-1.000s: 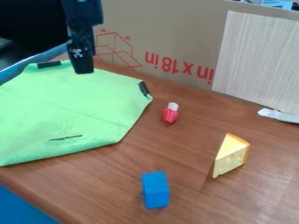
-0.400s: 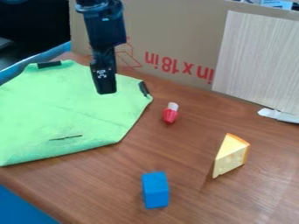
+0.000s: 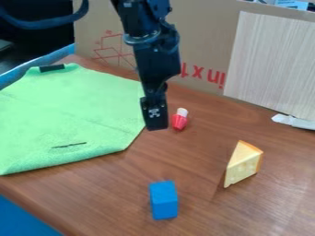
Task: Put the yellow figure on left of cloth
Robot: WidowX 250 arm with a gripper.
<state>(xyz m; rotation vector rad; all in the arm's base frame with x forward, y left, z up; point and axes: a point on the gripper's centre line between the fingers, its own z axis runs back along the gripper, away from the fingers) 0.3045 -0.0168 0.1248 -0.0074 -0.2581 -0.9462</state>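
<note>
The black gripper (image 3: 155,120) hangs from the top of the view over the right edge of the green cloth (image 3: 73,115), just left of the small red piece. Lower right on the brown table lies a yellow cheese-like wedge (image 3: 242,165), its rind orange, well away from the gripper and to the right of the cloth. The cloth is spread over the left side of the table.
A red piece with a white top (image 3: 179,119) stands right beside the gripper in the view. Near the front is a blue block (image 3: 164,200). Cardboard (image 3: 203,41) and a pale panel (image 3: 271,64) line the back; a white object (image 3: 294,121) lies at the right edge.
From above the cloth's back part, the gripper has moved right and toward the camera, to the cloth's right edge. The wedge, red piece, block and cloth have not moved.
</note>
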